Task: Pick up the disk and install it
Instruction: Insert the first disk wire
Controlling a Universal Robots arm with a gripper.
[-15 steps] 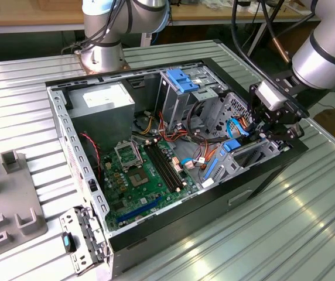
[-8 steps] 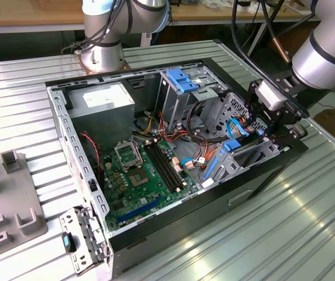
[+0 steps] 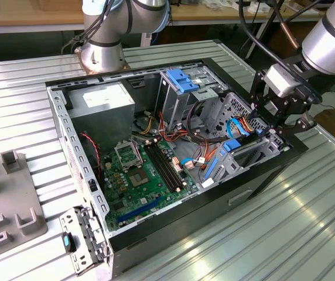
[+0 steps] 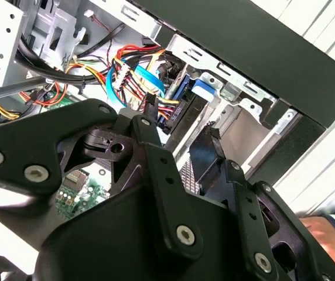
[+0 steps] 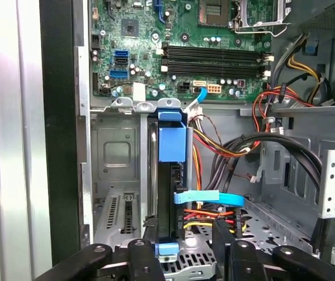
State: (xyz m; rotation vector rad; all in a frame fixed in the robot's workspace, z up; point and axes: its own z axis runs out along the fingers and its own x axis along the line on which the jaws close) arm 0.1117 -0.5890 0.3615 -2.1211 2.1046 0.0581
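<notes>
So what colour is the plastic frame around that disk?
Bright blue, clearest in the first wrist view, on the disk standing on edge in its bay.

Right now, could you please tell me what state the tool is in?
Tool: open, holding nothing; its fingers straddle the disk standing on edge in the drive bay.

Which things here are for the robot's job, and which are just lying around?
For the job:
- disk, standing on edge in the bay
- gripper, right at the disk
- bay

Just there:
- motherboard
- power supply
- cables
- grey blocks on the table beside the case
- a person's hand
</notes>
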